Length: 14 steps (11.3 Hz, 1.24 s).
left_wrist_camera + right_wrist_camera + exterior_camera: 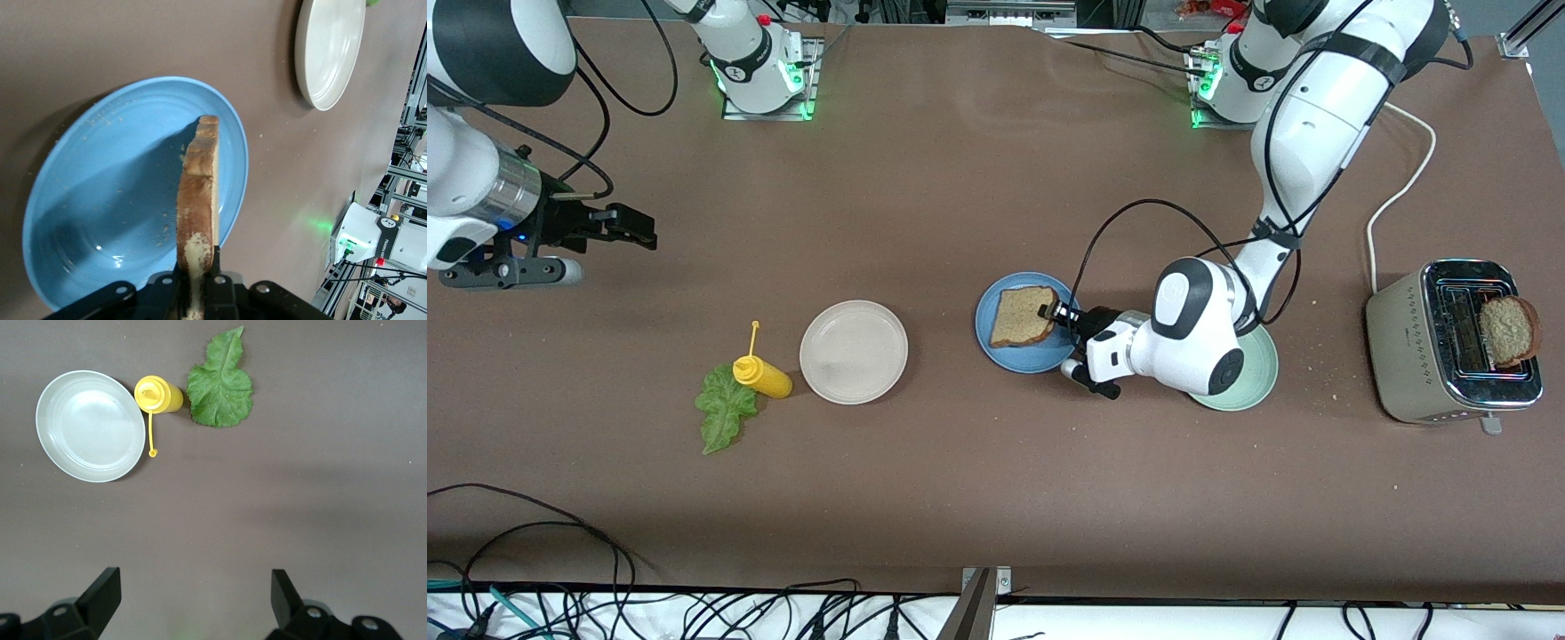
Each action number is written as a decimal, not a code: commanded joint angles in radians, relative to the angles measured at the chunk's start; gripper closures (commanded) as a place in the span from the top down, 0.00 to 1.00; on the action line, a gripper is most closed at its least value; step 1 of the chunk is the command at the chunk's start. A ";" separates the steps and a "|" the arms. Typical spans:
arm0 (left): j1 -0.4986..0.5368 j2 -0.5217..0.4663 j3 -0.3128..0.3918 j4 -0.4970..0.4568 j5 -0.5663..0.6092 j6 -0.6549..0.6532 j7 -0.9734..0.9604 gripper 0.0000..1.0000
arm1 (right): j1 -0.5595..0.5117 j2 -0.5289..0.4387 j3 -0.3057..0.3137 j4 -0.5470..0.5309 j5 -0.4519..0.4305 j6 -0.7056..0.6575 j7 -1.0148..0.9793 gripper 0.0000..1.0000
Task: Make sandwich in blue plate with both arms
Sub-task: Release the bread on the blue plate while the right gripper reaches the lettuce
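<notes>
The blue plate (1005, 354) lies mid-table, toward the left arm's end. A brown bread slice (1023, 316) hangs low over it, seen edge-on in the left wrist view (198, 200) above the plate (113, 200). My left gripper (1052, 313) (198, 277) is shut on the slice's crust edge. My right gripper (636, 227) (193, 593) waits open and empty, high over bare table at the right arm's end. A green lettuce leaf (723, 411) (220, 383) lies flat on the table, nearer the front camera than the right gripper.
A yellow squeeze bottle (762, 376) lies beside the lettuce, next to an empty beige plate (854, 352). A pale green plate (1254, 382) sits under the left arm's wrist. A toaster (1423, 347) at the left arm's end carries another bread slice (1510, 331).
</notes>
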 commanded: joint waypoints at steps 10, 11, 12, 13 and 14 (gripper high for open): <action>0.047 -0.151 0.024 0.022 0.351 -0.103 -0.059 1.00 | -0.025 0.380 -0.008 0.153 0.007 0.252 -0.104 1.00; 0.046 -0.168 0.024 0.022 0.385 -0.118 -0.113 1.00 | -0.043 0.411 -0.008 0.151 0.007 0.294 -0.129 1.00; 0.035 -0.176 0.018 0.022 0.426 -0.120 -0.166 1.00 | -0.054 0.437 -0.008 0.150 0.015 0.320 -0.129 1.00; 0.022 -0.188 0.016 0.023 0.463 -0.121 -0.235 1.00 | -0.059 0.461 -0.008 0.151 0.015 0.325 -0.128 1.00; 0.014 -0.199 0.010 0.029 0.509 -0.130 -0.318 1.00 | -0.059 0.483 -0.008 0.154 0.015 0.328 -0.122 1.00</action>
